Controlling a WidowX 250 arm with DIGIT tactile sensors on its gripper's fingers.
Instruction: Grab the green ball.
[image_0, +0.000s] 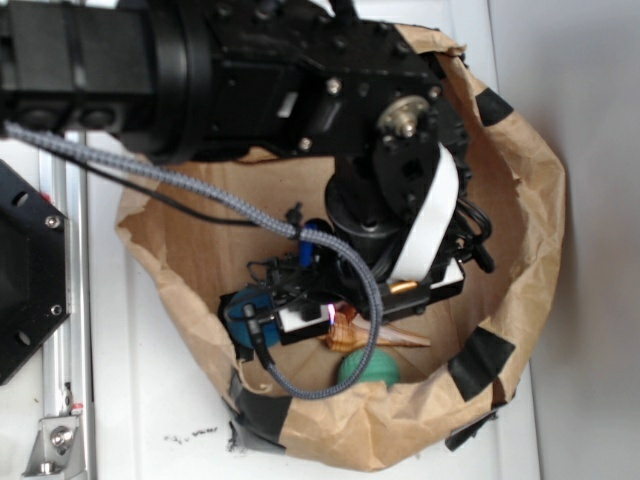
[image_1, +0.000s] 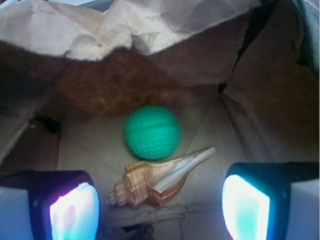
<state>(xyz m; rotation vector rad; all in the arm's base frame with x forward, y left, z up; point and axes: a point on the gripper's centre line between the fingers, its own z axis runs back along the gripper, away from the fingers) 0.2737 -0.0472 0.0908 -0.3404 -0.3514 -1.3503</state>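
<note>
The claw (image_1: 160, 200) hangs wide open and empty inside the paper bag (image_0: 520, 260), the green ball (image_1: 152, 132) lying just ahead beyond a seashell (image_1: 160, 181), seemingly touching it.

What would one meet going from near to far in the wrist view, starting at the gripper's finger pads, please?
Gripper pads → seashell → green ball → brown paper bag wall.
</note>
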